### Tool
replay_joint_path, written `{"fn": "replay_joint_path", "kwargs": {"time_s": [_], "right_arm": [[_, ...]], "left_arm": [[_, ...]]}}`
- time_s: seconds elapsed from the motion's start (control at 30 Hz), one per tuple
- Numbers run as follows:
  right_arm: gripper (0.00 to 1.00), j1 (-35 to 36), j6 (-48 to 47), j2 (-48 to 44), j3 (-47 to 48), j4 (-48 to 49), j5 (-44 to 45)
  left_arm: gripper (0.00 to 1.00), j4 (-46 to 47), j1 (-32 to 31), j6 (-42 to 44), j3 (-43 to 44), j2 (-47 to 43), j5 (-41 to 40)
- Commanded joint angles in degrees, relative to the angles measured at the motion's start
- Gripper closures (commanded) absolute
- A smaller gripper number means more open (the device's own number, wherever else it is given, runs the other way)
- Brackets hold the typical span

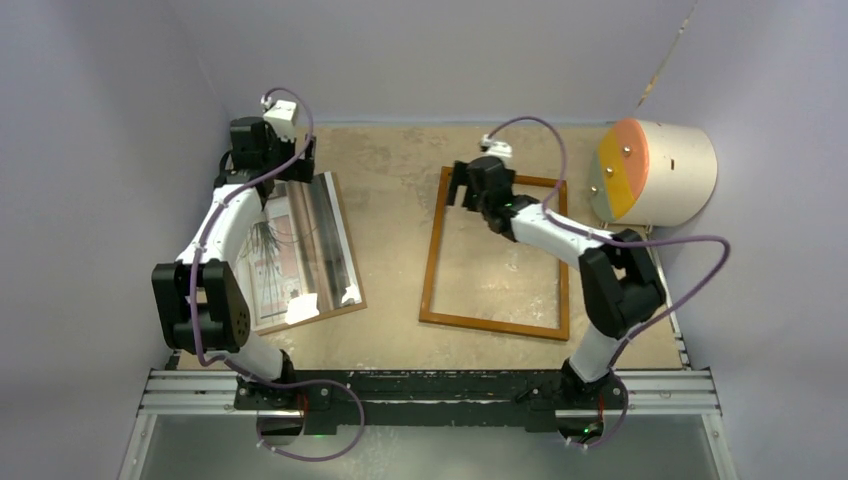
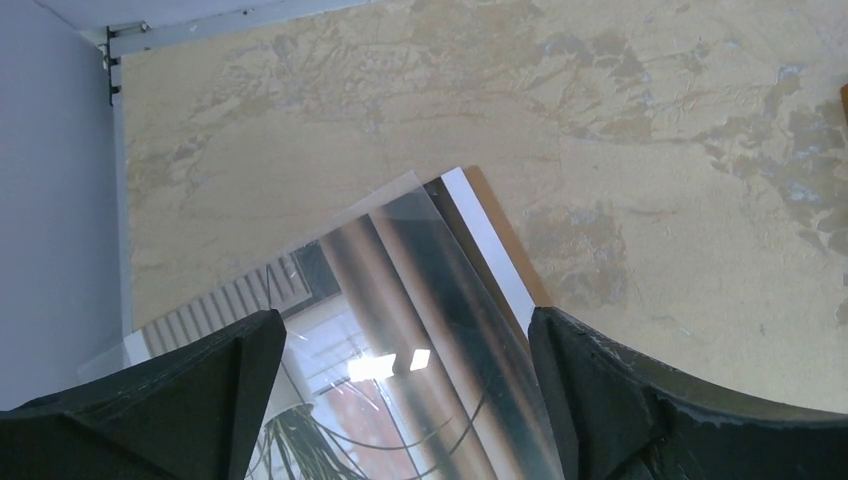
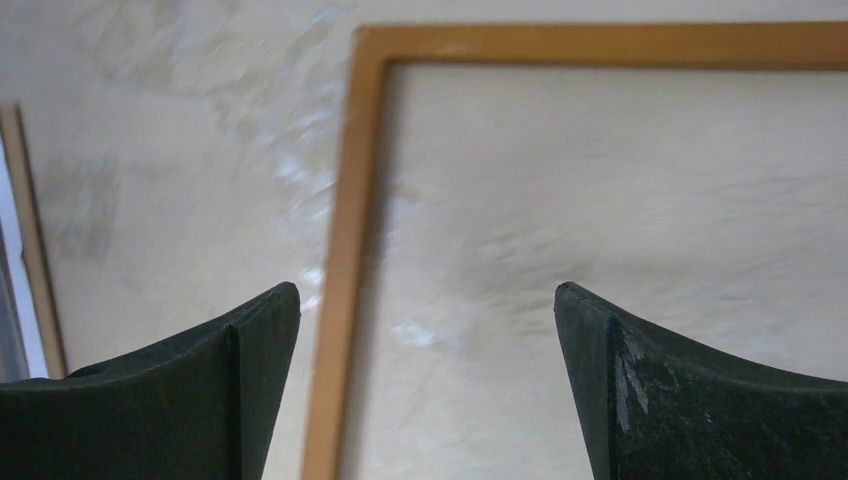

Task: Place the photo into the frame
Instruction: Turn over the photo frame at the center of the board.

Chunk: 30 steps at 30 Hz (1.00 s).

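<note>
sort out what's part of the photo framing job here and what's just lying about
For the job: photo, frame, clear sheet on the photo, brown board under it.
Lying about: round drum with orange and yellow face.

A mottled beige table (image 1: 400, 200) fills the floor of a booth with pale lilac-grey walls (image 1: 100, 150). On its left side lies a brown backing board (image 2: 509, 235) with a photo on it, tilted, with a clear glass pane (image 2: 395, 200) lying skewed over it; two small white scraps (image 1: 300, 310) sit at the pane's near edge. In the far right corner a cream drum (image 1: 660, 170) lies on its side, its orange-and-yellow face turned left. A metal rail (image 1: 680, 385) runs along the near edge.
</note>
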Motion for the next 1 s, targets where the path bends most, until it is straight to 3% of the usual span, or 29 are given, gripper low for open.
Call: {"fn": "replay_joint_path", "kwargs": {"time_s": [0.0, 0.2, 0.4, 0.73, 0.97], "right_arm": [[0.01, 7.61, 0.20, 5.35, 7.77, -11.59, 7.29], [0.06, 12.76, 4.05, 16.00, 20.02, -25.01, 11.11], [0.11, 13.89, 4.32, 19.60, 22.02, -24.60, 9.93], [0.39, 15.72, 5.50, 25.60, 25.07, -25.81, 7.77], [0.68, 17.13, 9.40, 26.64, 25.60, -25.44, 4.63]], "left_arm": [[0.01, -10.92, 0.31, 1.00, 4.62, 1.39, 1.98], [0.04, -17.19, 0.32, 2.34, 6.82, 2.39, 3.80], [0.04, -20.39, 0.22, 1.96, 8.02, 2.41, 7.70], [0.03, -24.87, -0.67, 2.79, 9.53, 2.84, 9.92], [0.03, -26.57, -1.14, 3.67, 9.27, 3.00, 9.72]]}}
